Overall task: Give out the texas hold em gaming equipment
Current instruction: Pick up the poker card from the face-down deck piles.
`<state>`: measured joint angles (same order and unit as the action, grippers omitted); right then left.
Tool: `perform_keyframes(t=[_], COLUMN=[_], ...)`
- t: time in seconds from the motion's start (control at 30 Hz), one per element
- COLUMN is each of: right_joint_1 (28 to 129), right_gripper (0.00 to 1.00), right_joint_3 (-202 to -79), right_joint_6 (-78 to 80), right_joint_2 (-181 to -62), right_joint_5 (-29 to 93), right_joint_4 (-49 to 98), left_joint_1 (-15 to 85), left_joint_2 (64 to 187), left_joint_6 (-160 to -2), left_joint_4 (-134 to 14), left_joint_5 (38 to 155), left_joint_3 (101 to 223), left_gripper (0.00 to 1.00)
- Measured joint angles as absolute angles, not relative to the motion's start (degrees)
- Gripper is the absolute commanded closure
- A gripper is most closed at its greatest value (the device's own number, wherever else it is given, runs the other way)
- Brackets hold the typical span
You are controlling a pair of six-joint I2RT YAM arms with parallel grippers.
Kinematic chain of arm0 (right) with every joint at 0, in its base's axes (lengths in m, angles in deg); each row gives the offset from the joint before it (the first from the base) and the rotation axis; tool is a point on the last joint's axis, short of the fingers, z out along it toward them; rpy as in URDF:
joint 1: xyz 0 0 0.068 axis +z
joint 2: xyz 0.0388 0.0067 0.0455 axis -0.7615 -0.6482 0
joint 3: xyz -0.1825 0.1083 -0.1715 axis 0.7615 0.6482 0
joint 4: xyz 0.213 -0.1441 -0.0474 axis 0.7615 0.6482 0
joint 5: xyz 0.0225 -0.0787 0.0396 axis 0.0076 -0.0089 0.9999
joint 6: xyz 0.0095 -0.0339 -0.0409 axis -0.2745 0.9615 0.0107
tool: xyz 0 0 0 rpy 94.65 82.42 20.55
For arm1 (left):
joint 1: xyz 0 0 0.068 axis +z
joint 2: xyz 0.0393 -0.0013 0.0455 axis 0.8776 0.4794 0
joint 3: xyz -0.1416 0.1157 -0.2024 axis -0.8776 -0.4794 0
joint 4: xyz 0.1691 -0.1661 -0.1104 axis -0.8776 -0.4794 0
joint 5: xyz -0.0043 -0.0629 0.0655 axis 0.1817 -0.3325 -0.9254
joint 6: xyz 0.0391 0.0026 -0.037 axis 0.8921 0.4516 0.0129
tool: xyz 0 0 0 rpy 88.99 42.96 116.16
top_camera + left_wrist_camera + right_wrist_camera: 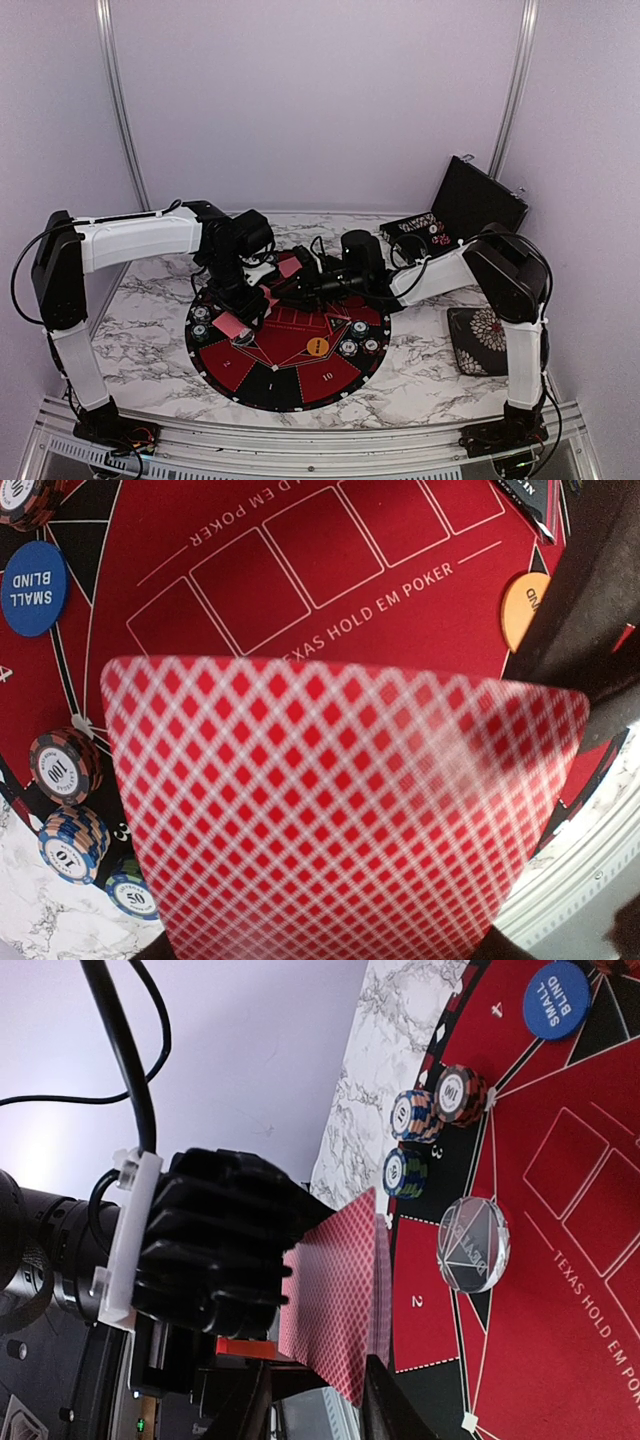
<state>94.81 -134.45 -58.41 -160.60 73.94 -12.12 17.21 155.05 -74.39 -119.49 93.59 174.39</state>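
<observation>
My left gripper [245, 305] is shut on a deck of red diamond-backed playing cards [340, 810] above the left side of the round poker mat [290, 385]. In the right wrist view that deck [335, 1290] stands on edge. My right gripper [316, 1360] reaches in from the right, its two fingers apart on either side of the top card's lower edge. Striped chip stacks [460, 1093] line the mat's rim beside a blue small blind disc [556, 998]. A clear dealer disc [473, 1243] and an orange disc [522, 608] lie on the mat.
More chip stacks [355, 335] sit on the mat's right side. A black hinged case [465, 205] stands open at the back right, and a dark flower-patterned tray [485, 340] lies at the right. The two arms meet over the mat's back middle.
</observation>
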Motion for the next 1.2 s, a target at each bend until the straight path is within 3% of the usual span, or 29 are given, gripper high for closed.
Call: perform_keyframes(t=[0.83, 1.2], right_joint_1=[94.57, 93.85], right_gripper=[1.0, 1.0], right_joint_3=[-134.47, -134.47], right_joint_6=[-58.6, -58.62], right_joint_2=[-161.36, -161.36], right_joint_5=[74.31, 74.38], right_joint_4=[-12.45, -12.45], left_joint_1=[17.32, 17.36], left_joint_2=[155.05, 155.05], left_joint_6=[-74.15, -74.15], left_joint_4=[-119.56, -119.56], left_joint_5=[93.64, 93.62], left_joint_3=[175.18, 175.18], left_gripper=[0.53, 0.53])
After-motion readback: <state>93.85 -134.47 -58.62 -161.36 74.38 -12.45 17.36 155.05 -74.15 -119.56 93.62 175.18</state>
